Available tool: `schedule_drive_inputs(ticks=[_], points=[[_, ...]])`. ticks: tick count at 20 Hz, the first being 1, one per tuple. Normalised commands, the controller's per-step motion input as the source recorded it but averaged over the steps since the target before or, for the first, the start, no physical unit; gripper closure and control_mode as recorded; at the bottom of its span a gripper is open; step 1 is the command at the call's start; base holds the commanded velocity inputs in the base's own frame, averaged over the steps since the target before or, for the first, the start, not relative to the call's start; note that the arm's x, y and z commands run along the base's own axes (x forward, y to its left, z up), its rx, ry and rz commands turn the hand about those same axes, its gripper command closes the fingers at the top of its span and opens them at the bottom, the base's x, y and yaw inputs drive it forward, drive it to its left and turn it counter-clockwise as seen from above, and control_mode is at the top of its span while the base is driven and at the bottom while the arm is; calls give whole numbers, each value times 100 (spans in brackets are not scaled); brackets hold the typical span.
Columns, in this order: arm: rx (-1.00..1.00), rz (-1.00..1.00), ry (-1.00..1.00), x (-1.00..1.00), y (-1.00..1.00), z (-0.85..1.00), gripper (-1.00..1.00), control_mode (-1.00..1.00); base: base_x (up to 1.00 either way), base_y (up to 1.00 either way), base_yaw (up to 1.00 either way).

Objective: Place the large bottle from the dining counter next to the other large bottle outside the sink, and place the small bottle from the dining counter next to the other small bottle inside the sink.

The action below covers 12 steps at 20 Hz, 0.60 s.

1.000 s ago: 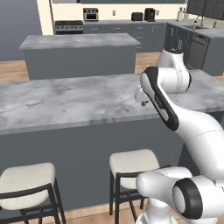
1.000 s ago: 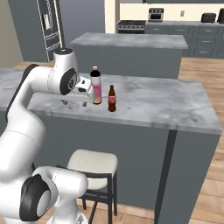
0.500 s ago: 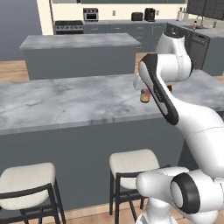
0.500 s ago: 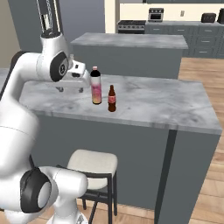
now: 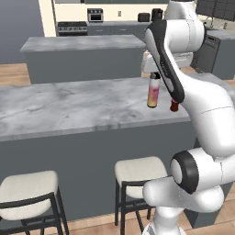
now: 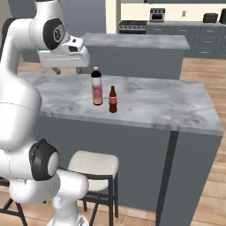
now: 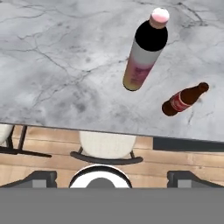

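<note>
Standing upright on the dining counter [image 6: 145, 103], the large bottle [image 6: 96, 87] has the small bottle [image 6: 113, 99] just beside it at 4 o'clock. Both are judged rigid, smooth and top-heavy; a mid-body grasp is advised. The jaws are open, holding nothing.

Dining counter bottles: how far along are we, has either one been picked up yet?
Nothing looks done. The large bottle and the small bottle both stand upright on the dining counter, side by side. In hand: the gripper hangs open and empty above the counter, beside them. Left: both carries to the sink area.
</note>
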Motion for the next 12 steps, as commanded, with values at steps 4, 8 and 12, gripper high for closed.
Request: schedule_drive_inputs(ticks=[4, 8, 12], points=[[0, -12, 13, 45, -14, 30, -100, -100, 0, 0, 0], [0, -11, 11, 79, -2, 0, -100, -100, 0, 0, 0], [0, -7, 4, 64, -2, 0, -100, -100, 0, 0, 0]])
